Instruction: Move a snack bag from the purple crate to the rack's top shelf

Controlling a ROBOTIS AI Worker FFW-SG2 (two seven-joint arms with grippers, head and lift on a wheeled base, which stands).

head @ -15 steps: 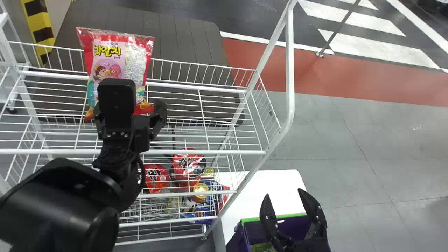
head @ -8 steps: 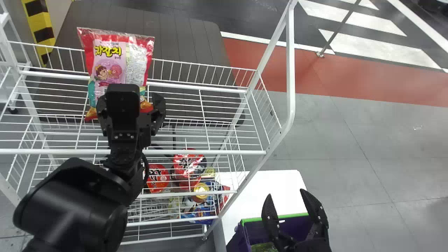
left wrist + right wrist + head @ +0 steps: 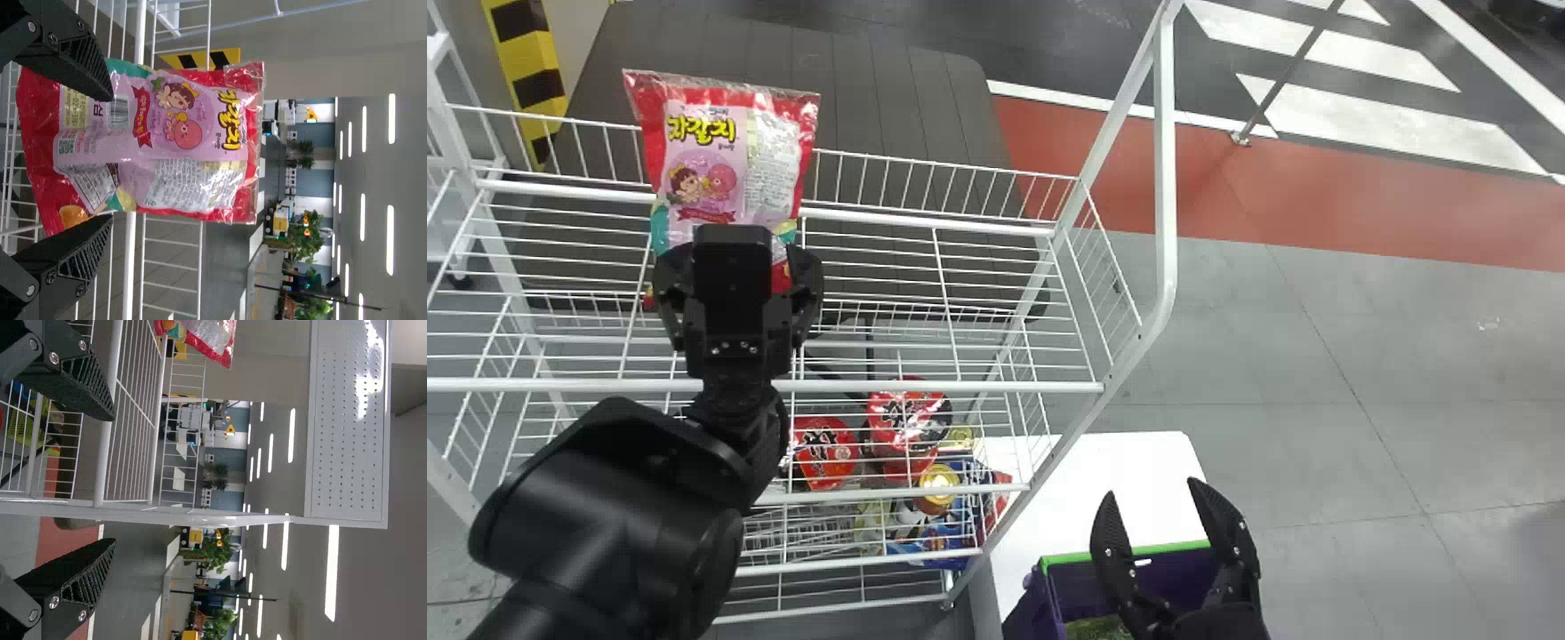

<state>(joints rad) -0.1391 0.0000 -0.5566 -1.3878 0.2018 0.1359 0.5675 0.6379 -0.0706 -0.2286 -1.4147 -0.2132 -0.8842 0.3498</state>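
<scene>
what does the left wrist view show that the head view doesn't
Left wrist view, not head view: the long ceiling lights and a leafy plant in the background.

Head view, not left wrist view: the purple crate, the white surface and the right gripper.

Both: the snack bag, the left gripper, the white wire rack and the black-and-yellow striping.
</scene>
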